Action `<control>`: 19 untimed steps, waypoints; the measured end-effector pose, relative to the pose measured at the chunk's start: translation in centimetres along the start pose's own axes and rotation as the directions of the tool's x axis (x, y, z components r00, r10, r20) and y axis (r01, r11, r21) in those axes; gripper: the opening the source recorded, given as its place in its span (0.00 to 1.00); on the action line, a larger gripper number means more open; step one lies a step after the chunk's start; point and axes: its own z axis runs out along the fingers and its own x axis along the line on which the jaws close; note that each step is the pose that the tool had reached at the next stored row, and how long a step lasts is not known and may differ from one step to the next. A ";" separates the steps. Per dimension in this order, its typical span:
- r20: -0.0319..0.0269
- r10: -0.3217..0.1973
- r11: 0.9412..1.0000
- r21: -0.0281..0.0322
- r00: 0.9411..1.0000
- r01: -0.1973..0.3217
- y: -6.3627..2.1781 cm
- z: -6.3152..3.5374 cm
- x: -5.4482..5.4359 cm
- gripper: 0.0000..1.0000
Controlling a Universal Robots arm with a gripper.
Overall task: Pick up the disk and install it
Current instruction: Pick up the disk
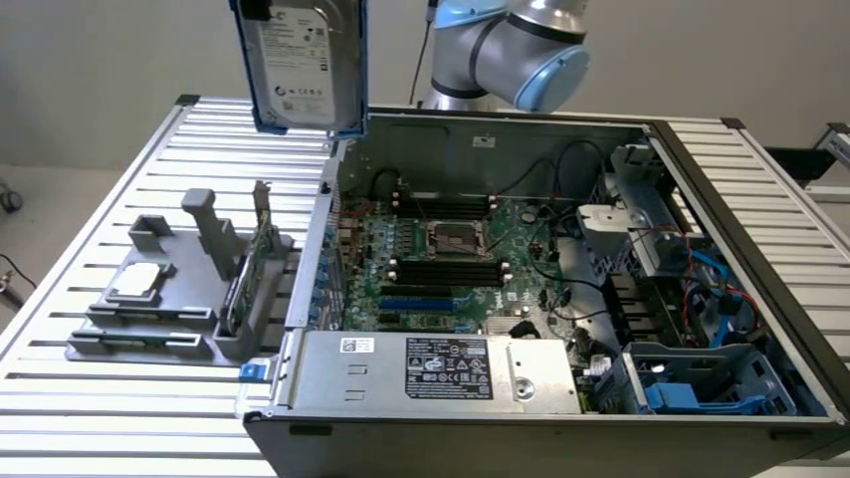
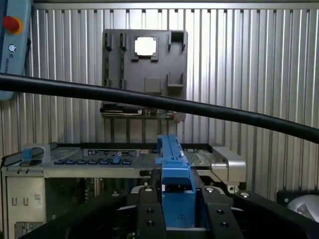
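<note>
Wrist cam: the gripper (image 2: pixel 178 214) is clamped on the disk (image 2: pixel 174 169), with its blue frame pinched btw the two black fingers (image 2: pixel 149 214), so the drive is held and not lying anywhere. In ext. view the disk (image 1: pixel 303 65) hangs upright in air, over the edge of the open PC case (image 1: pixel 492 149) on the exterior view's left. Farther off, on the slatted table (image 1: pixel 80 418), I see the grey holder (image 1: pixel 159 299) with a small silver chip (image 1: pixel 139 282).

At the exterior view's upper left, the disk (image 1: pixel 306 70) is silver-grey with a white label (image 1: pixel 295 50) and blue frame (image 1: pixel 282 126). The table (image 1: pixel 119 428) is striped silver, the holder (image 1: pixel 159 304) grey, the motherboard (image 1: pixel 519 239) green, the arm (image 1: pixel 525 45) silver and pale blue.
</note>
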 end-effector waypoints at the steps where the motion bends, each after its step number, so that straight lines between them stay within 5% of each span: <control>1: 0.000 0.000 1.000 0.000 1.000 0.000 -0.45 -0.02 0.2 0.33; 8: 0.000 0.000 1.000 0.000 1.000 0.000 -3.61 -0.13 1.5 0.33; 19: 0.000 0.000 1.000 0.005 1.000 0.000 -7.03 0.35 3.6 0.33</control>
